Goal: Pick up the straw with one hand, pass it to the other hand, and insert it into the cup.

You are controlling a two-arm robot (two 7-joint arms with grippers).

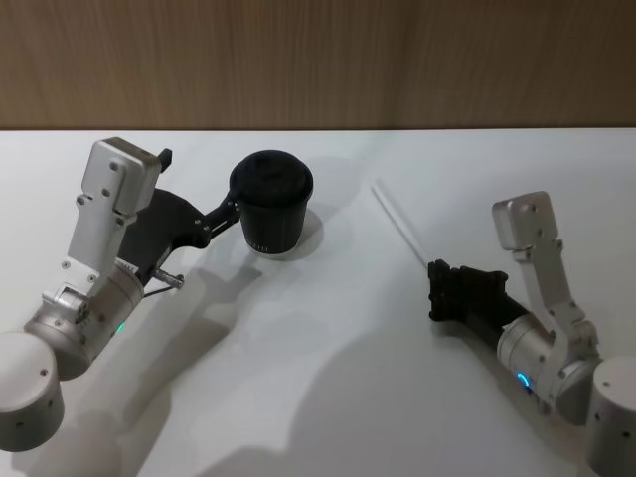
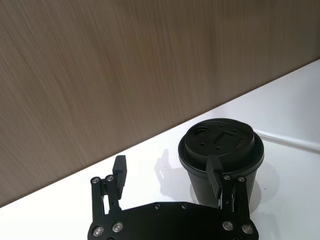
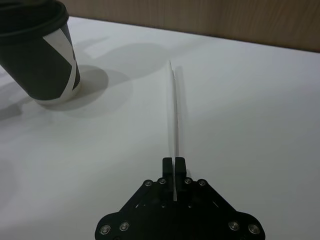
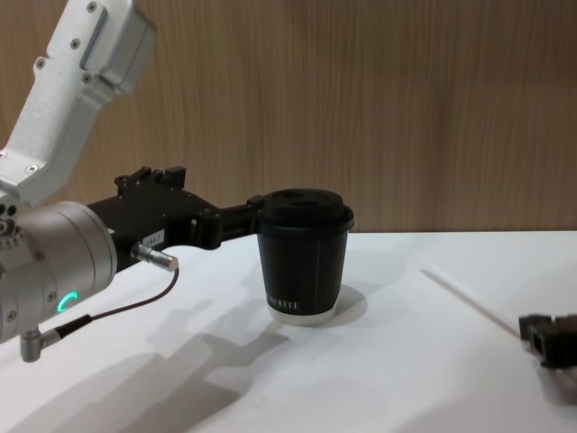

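Observation:
The black ribbed cup with its domed lid stands upright on the white table, also seen from the side in the chest view. My left gripper is open beside it. One of its fingers reaches the cup's wall just under the lid, and the other stands clear. The thin white straw points away toward the wall, low over the table. My right gripper is shut on its near end, and the straw runs out from between the closed fingers.
A wood-panelled wall runs along the table's far edge. White tabletop lies open between the two arms and in front of the cup.

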